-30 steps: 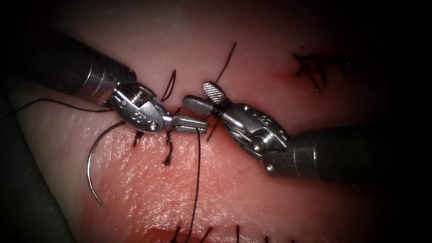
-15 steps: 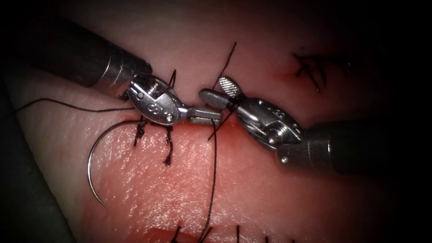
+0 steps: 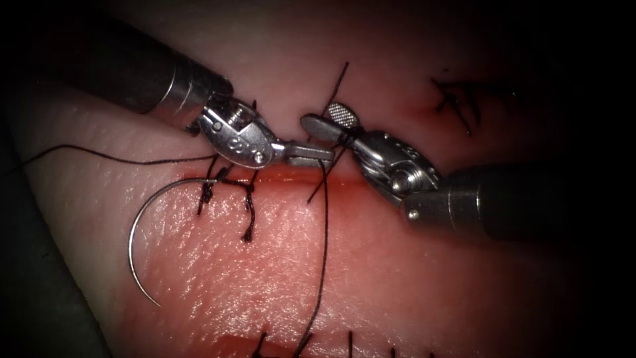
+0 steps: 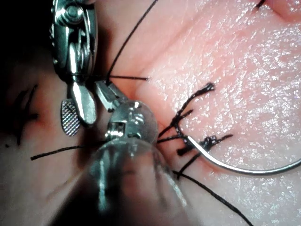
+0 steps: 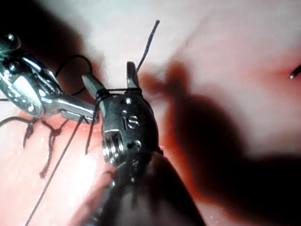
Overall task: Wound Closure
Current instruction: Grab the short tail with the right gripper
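The left tool (image 3: pixel 321 154) comes in from the upper left above the horizontal cut (image 3: pixel 285 178), its jaws shut on the thread (image 3: pixel 324 225), which hangs down over the tissue (image 3: pixel 397 285). Just right of it, the right tool (image 3: pixel 320 117) has its jaws open, holding nothing, with a loop of thread (image 3: pixel 344 139) around their base. The curved needle (image 3: pixel 136 225) lies free on the tissue at the left, held by neither tool. The left wrist view has the left jaws (image 4: pixel 106 92) beside the right tool (image 4: pixel 77 120), plus the needle (image 4: pixel 235 168). The right wrist view shows the open jaws (image 5: pixel 110 73).
Two tied stitches (image 3: pixel 207 192) cross the cut under the left tool. A thread tail (image 3: pixel 336 86) rises behind the right tool. More dark stitches (image 3: pixel 457 99) sit at the far right, and cut thread ends (image 3: pixel 350 345) at the lower edge. Red fluid lines the cut.
Both tools have shifted right and upward together. The left tool has carried its held thread along. The needle has not moved.
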{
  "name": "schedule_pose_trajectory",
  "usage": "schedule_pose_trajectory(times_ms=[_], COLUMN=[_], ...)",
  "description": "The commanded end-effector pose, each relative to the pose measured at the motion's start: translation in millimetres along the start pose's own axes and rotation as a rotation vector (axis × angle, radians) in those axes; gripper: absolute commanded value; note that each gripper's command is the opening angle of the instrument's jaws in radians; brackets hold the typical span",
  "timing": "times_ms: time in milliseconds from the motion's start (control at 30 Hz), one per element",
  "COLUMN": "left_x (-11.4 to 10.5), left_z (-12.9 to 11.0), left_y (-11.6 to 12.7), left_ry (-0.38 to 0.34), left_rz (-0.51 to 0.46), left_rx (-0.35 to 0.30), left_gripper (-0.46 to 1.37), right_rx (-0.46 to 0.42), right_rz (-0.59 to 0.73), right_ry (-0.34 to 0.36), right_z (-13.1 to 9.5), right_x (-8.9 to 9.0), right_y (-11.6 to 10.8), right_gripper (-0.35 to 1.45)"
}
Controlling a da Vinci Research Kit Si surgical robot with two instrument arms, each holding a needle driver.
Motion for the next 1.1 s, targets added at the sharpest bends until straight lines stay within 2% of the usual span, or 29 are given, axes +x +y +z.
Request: schedule_pose_trajectory(times_ms=[33,467,700,1100], left_x=[-0.1,-1.2,-1.4,-1.8], left_z=[0.0,0.6,0.9,1.1], left_y=[-0.1,-0.6,-0.8,-1.0], left_ry=[0.001,0.002,0.004,0.009], left_rz=[0.001,0.0,0.0,0.0], left_rx=[-0.007,-0.006,-0.006,-0.007], left_gripper=[-0.35,-0.35,-0.35,-0.35], right_rx=[-0.001,-0.031,-0.044,-0.052], right_rz=[0.004,0.046,0.052,0.052], right_ry=[-0.001,-0.014,-0.026,-0.012], right_z=[0.1,1.1,2.4,4.2], right_x=[0.0,0.3,0.2,0.4], right_y=[0.1,2.0,3.2,4.0], right_gripper=[1.02,1.02,1.03,1.02])
